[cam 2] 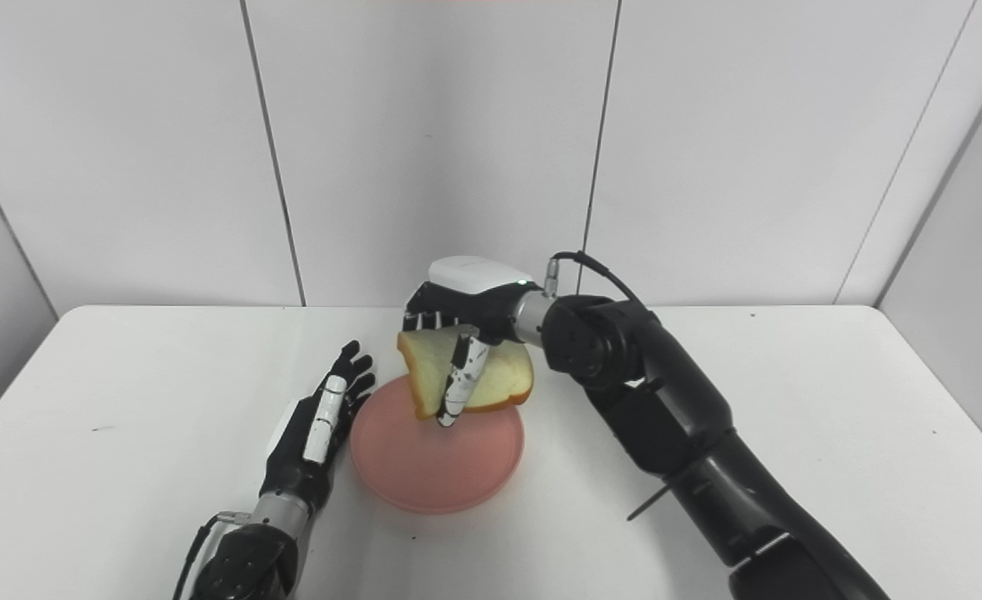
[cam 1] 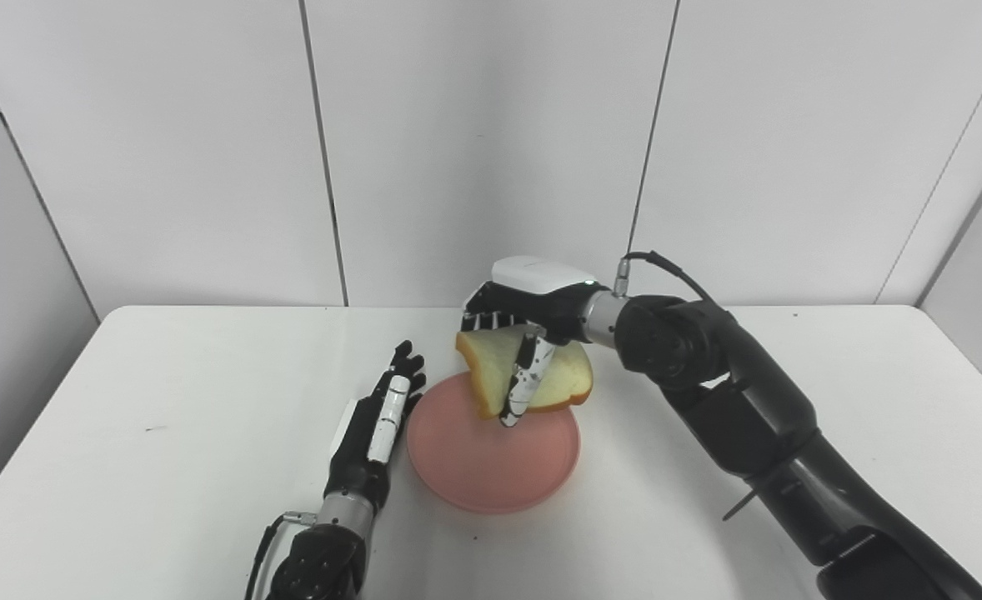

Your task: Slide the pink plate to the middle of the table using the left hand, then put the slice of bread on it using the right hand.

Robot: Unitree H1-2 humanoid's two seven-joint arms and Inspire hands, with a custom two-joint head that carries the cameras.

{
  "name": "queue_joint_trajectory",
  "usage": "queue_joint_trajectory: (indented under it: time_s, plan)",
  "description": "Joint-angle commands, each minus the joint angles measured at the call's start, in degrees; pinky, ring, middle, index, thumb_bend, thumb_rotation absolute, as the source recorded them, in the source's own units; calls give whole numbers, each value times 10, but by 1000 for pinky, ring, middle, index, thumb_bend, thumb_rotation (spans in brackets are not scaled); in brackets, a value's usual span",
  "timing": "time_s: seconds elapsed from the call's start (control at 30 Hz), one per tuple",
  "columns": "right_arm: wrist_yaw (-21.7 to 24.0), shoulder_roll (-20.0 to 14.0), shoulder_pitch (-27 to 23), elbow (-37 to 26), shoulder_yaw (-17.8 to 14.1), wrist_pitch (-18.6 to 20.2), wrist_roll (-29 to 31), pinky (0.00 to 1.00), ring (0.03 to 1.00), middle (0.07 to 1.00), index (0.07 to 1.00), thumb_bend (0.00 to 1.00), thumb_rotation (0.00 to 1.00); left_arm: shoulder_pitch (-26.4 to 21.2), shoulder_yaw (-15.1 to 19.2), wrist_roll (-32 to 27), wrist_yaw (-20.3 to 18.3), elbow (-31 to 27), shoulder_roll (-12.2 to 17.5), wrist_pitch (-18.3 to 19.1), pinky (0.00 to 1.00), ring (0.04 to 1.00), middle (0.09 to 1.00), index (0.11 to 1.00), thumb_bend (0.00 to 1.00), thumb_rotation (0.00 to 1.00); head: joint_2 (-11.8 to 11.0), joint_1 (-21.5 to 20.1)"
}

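White worktop [cam 1: 166,400] w/ rounded corners, backed by plain white wall panels [cam 1: 483,142] w/ dark seams.

Black right arm [cam 1: 758,433] coming in from bottom right, reaching across toward the centre. Thin cable looped near its wrist.

Pink plate [cam 1: 491,467] sitting flat approx mid-worktop, a bit left of centre in the right eye view.

Left robot hand [cam 1: 378,421] lying low just beside the plate's left edge, fingers stretched out straight and apart, holding nothing. Fingertips pointing toward the back wall. Can't tell if the side of it actually touches the rim or is just v. close.

Right robot hand [cam 1: 524,333] w/ white back cover, hovering over the far part of the plate, closed on the slice of bread [cam 1: 566,379]. Thumb across the front face of the slice, other fingers behind/above it.

Bread tilted, crust edge on the left hanging down over the plate, lifted clear of the worktop. Lowest corner v. near the plate surface, can't tell if touching yet.
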Motion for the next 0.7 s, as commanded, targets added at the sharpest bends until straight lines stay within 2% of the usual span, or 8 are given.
queue_joint_trajectory:
  time_s: [0.0,0.17,0.27,0.43,0.53,0.67]
  plan:
    - [-18,5,-25,2,0,-25,-3,475,411,492,514,518,0,-7,-4,-1,-5,-11,-7,-2,888,927,941,941,653,1000,1,1]
    - [-22,14,-20,18,6,-32,0,446,401,501,515,517,0,-9,8,-2,8,-14,-15,-3,877,908,923,917,718,1000,5,1]
    - [-21,16,-18,20,6,-31,0,443,411,507,497,518,0,-8,8,-3,4,-27,-15,-5,886,911,931,928,691,1000,5,1]
    - [-22,19,-11,20,8,-24,-4,420,406,507,499,518,0,-5,7,3,8,-62,-13,19,875,910,932,927,690,1000,8,0]
    - [-25,21,-8,23,6,-31,-1,452,429,515,476,519,0,-4,7,5,9,-76,-12,31,884,918,926,926,706,1000,8,0]
    - [-28,25,-6,34,5,-42,6,443,426,509,481,519,0,-3,10,-8,-1,-88,-11,22,894,930,932,935,690,1000,10,-2]
